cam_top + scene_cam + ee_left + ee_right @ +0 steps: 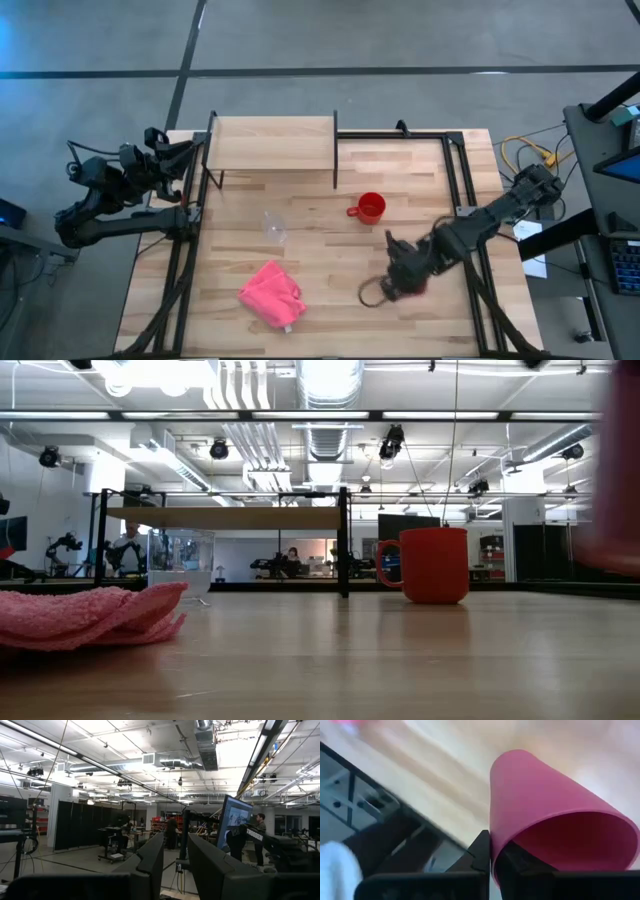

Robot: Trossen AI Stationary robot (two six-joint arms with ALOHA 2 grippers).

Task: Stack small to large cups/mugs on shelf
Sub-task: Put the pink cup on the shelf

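One smooth tapered magenta tumbler [545, 810]

A robotics lab – exposed ducts [325, 400], monitor [235, 817], equipment carts [112, 851]

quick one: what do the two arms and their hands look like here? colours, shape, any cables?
Both arms are dark, nearly black, and built of chunky jointed segments. The left arm shows a thin dark cable looping near its wrist. The right arm looks the same and narrows toward the right hand. The left hand has two flat, blocky black fingers with squared edges. The marking "TROSSEN" is readable on one arm.
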